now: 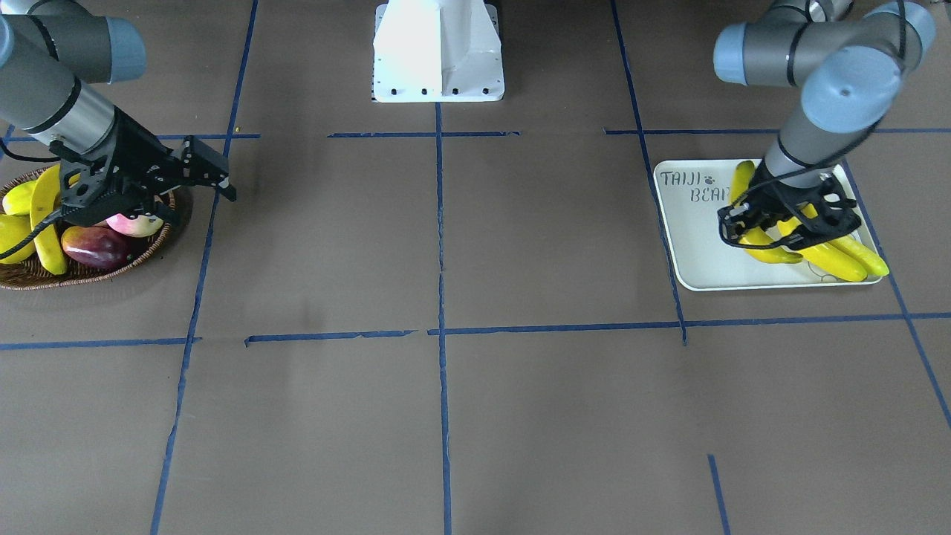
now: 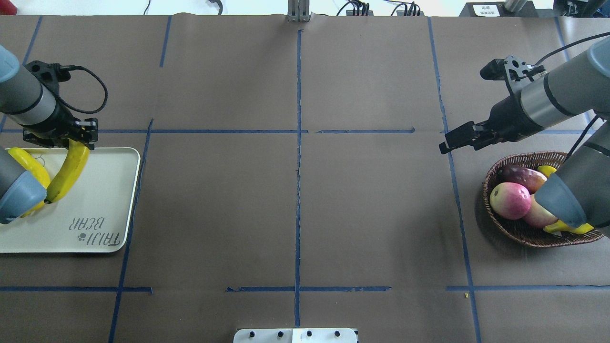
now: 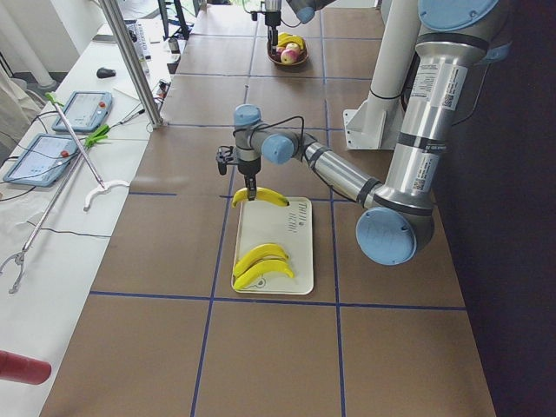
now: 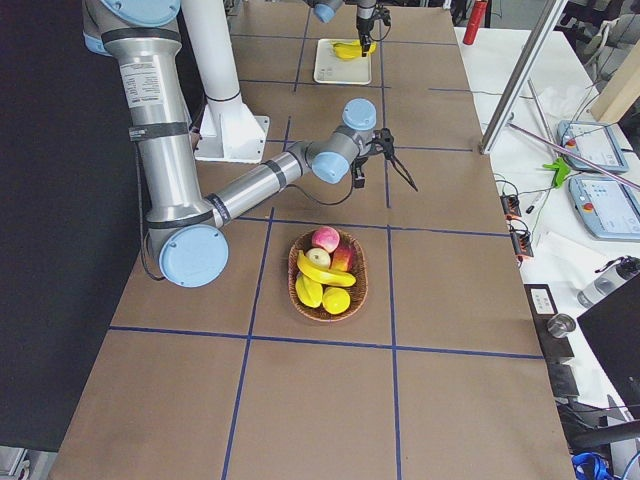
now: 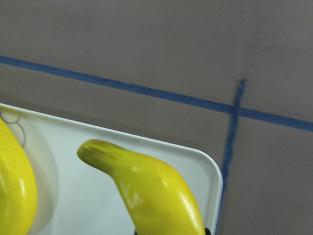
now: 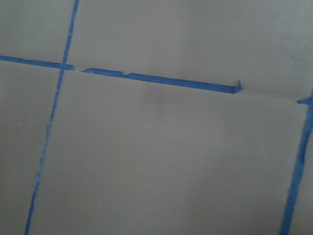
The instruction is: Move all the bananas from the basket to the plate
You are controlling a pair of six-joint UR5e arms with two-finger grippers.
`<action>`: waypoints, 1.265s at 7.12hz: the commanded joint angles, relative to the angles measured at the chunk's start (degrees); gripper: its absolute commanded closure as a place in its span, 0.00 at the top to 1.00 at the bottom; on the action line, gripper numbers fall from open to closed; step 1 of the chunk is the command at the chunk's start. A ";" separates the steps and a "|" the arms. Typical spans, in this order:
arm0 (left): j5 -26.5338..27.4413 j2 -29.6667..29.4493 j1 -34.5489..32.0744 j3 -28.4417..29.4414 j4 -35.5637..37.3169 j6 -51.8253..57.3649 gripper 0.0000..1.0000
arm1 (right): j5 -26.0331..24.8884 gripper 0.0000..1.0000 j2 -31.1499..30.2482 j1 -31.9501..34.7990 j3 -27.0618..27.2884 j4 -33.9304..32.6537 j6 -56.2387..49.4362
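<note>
My left gripper (image 2: 76, 140) is shut on one end of a yellow banana (image 2: 66, 174) and holds it over the far end of the pale plate (image 2: 100, 214); the left wrist view shows this banana (image 5: 156, 196) above the plate's corner (image 5: 208, 164). Two more bananas (image 3: 261, 265) lie on the plate's other end. My right gripper (image 2: 450, 143) is open and empty, above the table beside the wicker basket (image 2: 498, 214). One banana (image 1: 46, 197) lies in the basket (image 1: 96, 276), partly under the right arm.
The basket also holds a pink apple (image 2: 510, 200), a dark red mango (image 1: 93, 247) and plump yellow-green fruits (image 1: 15, 199). Blue tape lines (image 2: 298, 166) cross the brown table. The robot's white base (image 1: 438, 52) stands at the table's middle edge.
</note>
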 commanded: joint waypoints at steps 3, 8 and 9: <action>-1.45 3.14 -1.60 9.36 -16.29 1.00 0.96 | 0.41 0.99 -9.80 7.13 0.18 -0.74 -15.26; -10.60 2.71 -5.03 -5.42 -2.31 -0.13 1.00 | -4.68 0.95 -26.17 11.19 1.32 0.31 -11.82; -10.60 2.71 -5.03 -5.60 -2.31 -0.49 1.00 | -4.69 0.90 -25.92 10.32 2.02 3.27 -0.82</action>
